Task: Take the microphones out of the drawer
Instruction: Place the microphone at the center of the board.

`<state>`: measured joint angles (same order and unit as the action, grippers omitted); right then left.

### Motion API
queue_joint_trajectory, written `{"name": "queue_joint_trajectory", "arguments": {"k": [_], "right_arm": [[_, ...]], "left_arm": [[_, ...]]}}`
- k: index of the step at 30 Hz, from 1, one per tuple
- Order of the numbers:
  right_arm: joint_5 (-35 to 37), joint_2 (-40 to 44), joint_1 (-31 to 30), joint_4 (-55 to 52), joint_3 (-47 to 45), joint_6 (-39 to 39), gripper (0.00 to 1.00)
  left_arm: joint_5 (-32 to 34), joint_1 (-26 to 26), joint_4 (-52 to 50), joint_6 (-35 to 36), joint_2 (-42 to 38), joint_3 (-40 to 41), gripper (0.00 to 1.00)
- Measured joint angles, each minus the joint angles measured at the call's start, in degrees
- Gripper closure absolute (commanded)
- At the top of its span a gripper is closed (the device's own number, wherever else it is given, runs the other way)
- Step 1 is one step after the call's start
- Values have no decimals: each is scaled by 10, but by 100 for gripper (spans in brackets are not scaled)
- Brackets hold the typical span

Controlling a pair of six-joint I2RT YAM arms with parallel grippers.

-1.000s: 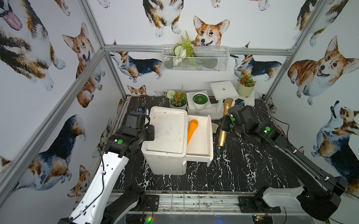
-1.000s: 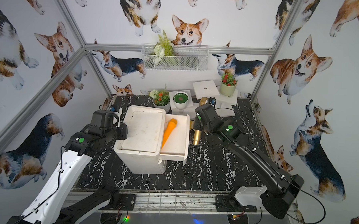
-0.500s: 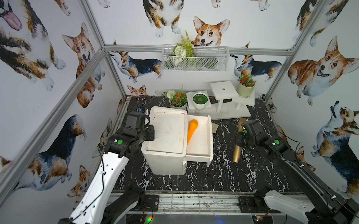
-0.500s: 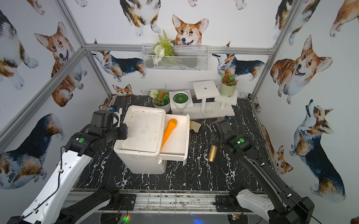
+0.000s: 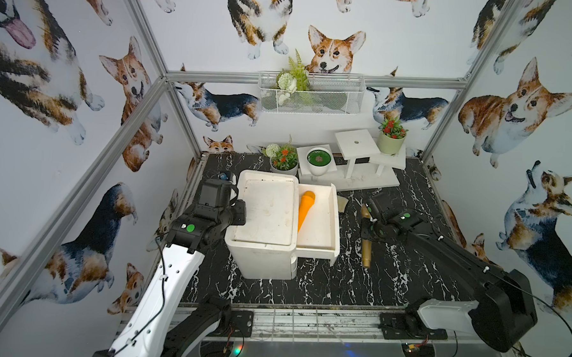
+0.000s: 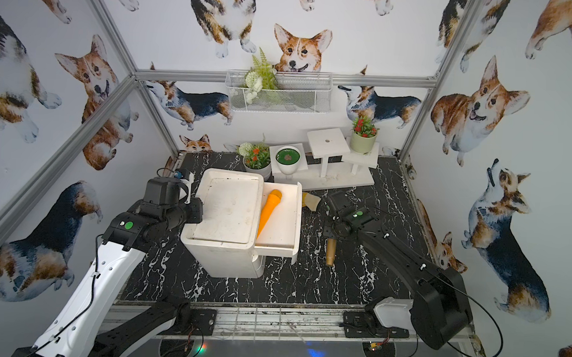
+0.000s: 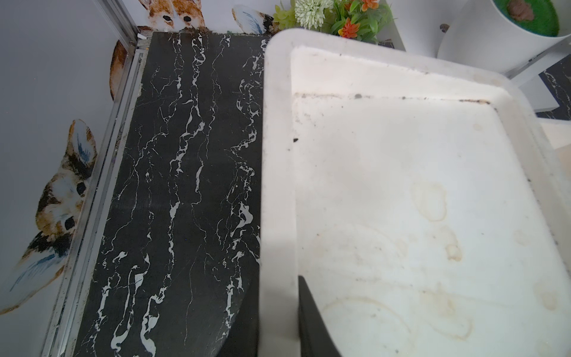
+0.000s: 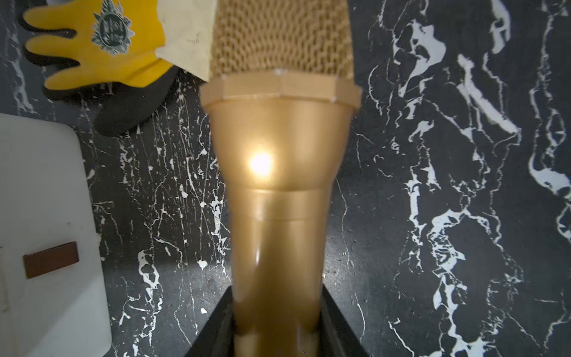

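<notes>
Right of centre, the right fingers [image 8: 335, 327] pinch the gold microphone [image 5: 366, 252] clear of the open drawer [image 5: 314, 252]; the left fingers [image 7: 312, 324] clamp the cabinet [image 5: 263, 211] rim, likely steadying it.

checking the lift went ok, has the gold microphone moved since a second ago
Yes. The gold microphone, held in the jaws of the right gripper, has come forward, away from the white stand at the back.

Stained white drawer unit [image 7: 401, 185], rim pinched by left gripper [image 7: 278, 312]; black marble table [image 7: 185, 185] alongside
</notes>
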<state>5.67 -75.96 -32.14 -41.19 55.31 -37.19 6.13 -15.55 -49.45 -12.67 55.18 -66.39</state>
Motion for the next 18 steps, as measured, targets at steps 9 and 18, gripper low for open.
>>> {"name": "queue_joint_trajectory", "arguments": {"k": [9, 18], "right_arm": [[-28, -137, 22, 15, 55, 31, 83], [-39, -230, 27, -3, 98, 59, 83]], "left_arm": [[0, 0, -1, -2, -5, 3, 100], [0, 0, 1, -2, -7, 5, 100]]}}
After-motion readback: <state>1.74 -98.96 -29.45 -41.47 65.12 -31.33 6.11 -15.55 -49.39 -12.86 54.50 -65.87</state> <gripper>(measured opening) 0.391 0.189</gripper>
